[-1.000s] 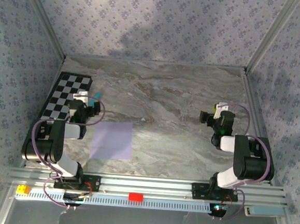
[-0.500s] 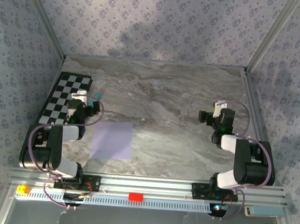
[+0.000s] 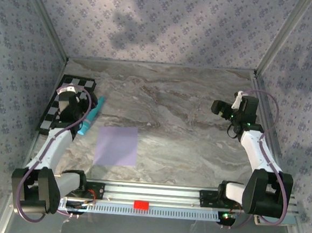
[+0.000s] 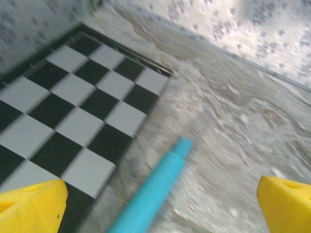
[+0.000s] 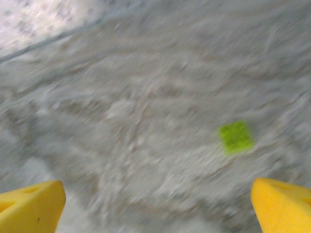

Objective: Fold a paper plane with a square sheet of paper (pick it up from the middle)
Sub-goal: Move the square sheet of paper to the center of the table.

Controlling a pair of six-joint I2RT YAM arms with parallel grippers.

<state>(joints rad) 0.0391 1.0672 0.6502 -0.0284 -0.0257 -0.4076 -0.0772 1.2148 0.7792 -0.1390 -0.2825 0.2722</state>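
Note:
The square sheet of paper (image 3: 116, 146) lies flat and unfolded, pale lilac, on the marble table left of centre. The paper plane is out of view. My left gripper (image 3: 70, 105) hovers over the right edge of the checkered board, behind and left of the sheet. In the left wrist view that gripper (image 4: 160, 206) is open, its yellow fingertips (image 4: 31, 206) far apart, with a teal pen (image 4: 155, 189) on the table beneath them. My right gripper (image 3: 219, 107) hangs over bare table at the right. In its own view it (image 5: 155, 206) is open and holds nothing.
The black-and-white checkered board (image 3: 57, 111) lies at the far left, also in the left wrist view (image 4: 73, 97). The teal pen (image 3: 91, 117) rests between board and sheet. A small green patch (image 5: 235, 137) shows on the table. Patterned walls (image 3: 163, 25) close in three sides.
Both arms have unfolded and stretched out. The left gripper swung left and back over the board; the right gripper moved up. The sheet has not moved.

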